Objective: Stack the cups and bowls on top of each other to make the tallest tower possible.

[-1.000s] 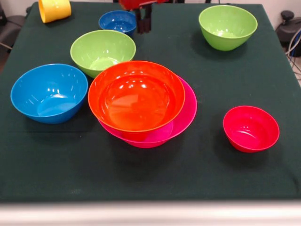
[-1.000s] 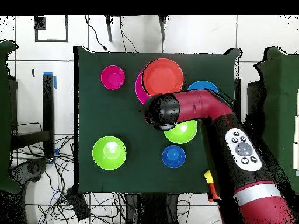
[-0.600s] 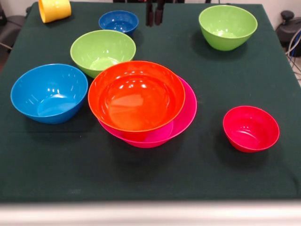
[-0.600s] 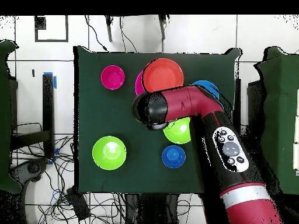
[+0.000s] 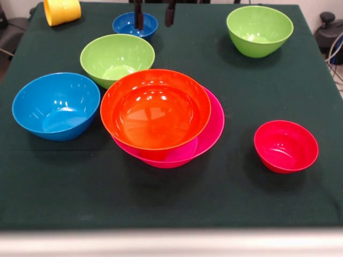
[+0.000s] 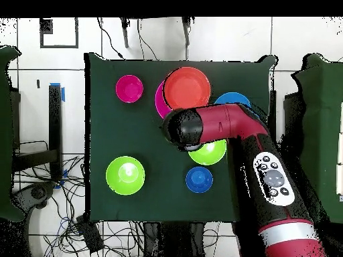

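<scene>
Since the earlier frame the gripper [image 5: 154, 15] had spread its fingers, standing released near the small dark blue bowl [image 5: 134, 24]. Best to straddle one rim squarely before closing; the orange bowl [image 5: 155, 108] sat in the pink bowl [image 5: 211, 131].

one bowl [image 5: 155, 110] nested in a wider bowl [image 5: 211, 131], five bowls spread around, cup [image 5: 61, 10] at table [image 5: 171, 198] corner

You have glossy, smooth plastic throughout, highlights glinting in the orange bowl [image 5: 155, 110], pink bowl [image 5: 211, 134], light blue bowl [image 5: 56, 106] and small red bowl [image 5: 285, 146], all on a matt dark green cloth [image 5: 171, 198] over the table.
</scene>
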`<state>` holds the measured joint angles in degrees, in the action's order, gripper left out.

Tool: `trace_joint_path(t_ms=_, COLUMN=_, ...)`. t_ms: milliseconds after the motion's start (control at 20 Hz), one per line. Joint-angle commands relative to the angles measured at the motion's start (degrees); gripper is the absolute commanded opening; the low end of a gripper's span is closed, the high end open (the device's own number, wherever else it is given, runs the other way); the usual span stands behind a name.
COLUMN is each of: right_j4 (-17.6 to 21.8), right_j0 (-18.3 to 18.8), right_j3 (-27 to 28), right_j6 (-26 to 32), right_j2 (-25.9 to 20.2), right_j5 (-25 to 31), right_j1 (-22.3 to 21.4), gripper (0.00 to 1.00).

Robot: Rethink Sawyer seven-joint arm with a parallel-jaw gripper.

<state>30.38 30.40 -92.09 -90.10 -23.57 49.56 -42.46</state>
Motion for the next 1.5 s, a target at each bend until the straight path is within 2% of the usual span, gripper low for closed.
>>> trace_joint_path(t_ms=50, right_j4=2.66, right_j0=-0.71, right_j3=-4.54, right_j6=-8.47, right_j2=4.07, right_j5=-8.53, right_j1=1.86, gripper=1.0)
trace_joint_path(t_ms=250, right_j4=3.94, right_j0=-1.24, right_j3=-4.73, right_j6=-10.64, right_j2=6.33, right_j5=-14.77, right_j1=6.69, gripper=1.0)
trace_joint_path(t_ms=850, right_j4=-0.39, right_j0=-0.82, right_j3=-5.25, right_j6=-8.53, right_j2=8.19, right_j5=-20.71, right_j1=12.19, gripper=1.0)
trace_joint_path(t_ms=1500, right_j4=-5.02, right_j0=0.07, right_j3=-7.0, right_j6=-7.96, right_j2=7.78, right_j5=-20.11, right_j1=13.4, gripper=1.0)
